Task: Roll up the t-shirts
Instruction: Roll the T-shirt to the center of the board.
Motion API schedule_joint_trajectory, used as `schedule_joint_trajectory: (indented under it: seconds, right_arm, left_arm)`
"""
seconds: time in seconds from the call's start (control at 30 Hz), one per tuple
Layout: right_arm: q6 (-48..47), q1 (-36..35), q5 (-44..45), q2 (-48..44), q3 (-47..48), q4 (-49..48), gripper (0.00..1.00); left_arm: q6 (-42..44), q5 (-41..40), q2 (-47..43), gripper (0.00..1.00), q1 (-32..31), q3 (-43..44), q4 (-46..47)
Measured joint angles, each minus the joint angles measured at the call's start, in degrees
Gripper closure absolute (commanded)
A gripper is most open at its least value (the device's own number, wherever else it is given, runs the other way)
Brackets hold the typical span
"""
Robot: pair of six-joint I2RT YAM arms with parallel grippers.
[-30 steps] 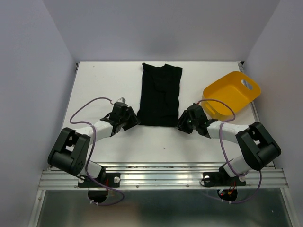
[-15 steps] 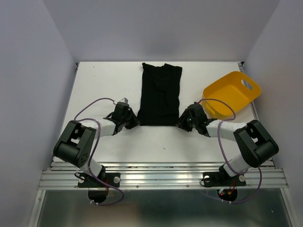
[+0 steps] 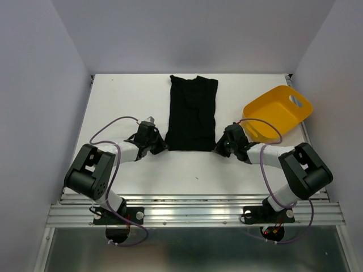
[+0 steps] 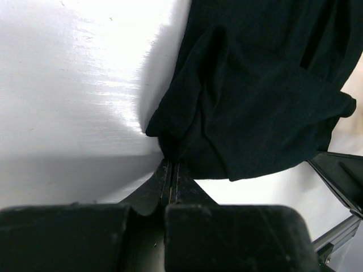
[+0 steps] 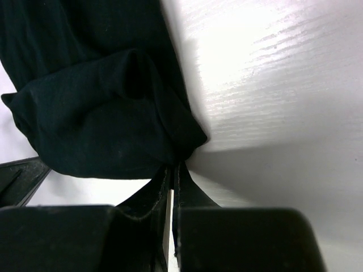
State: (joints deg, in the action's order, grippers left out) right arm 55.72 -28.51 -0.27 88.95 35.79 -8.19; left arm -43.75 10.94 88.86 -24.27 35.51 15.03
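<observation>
One black t-shirt [image 3: 193,113], folded into a long narrow strip, lies on the white table from the far edge toward the middle. My left gripper [image 3: 163,146] is shut on the strip's near left corner; in the left wrist view the cloth [image 4: 255,96] bunches up right at the closed fingertips of my left gripper [image 4: 170,160]. At the near right corner my right gripper [image 3: 219,146] is shut on the hem. In the right wrist view the fabric [image 5: 102,107] folds up above my right gripper [image 5: 173,165].
A yellow plastic tub [image 3: 278,113] lies tilted at the right of the table, close to the right arm's forearm. Purple cables loop off both arms. White table [image 3: 125,102] stretches to the left of the shirt.
Both grippers have closed on the shirt's near corners. The left arm has shifted slightly inward toward the hem, and the right gripper has edged up to the right corner.
</observation>
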Motion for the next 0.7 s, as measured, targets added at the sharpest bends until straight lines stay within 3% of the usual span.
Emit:
schedule_joint_trajectory:
  seconds: [0.4, 0.7]
  right_arm:
    - [0.0, -0.1, -3.7, -11.8, -6.8, 2.0, 0.99]
    - [0.2, -1.3, -5.0, -23.5, -8.7, 11.9, 0.99]
  left_arm:
    - [0.0, 1.4, -10.5, 1.00, -0.7, -3.8, -5.2]
    - [-2.7, 1.9, -22.4, 1.00, -4.6, -7.8, -12.7]
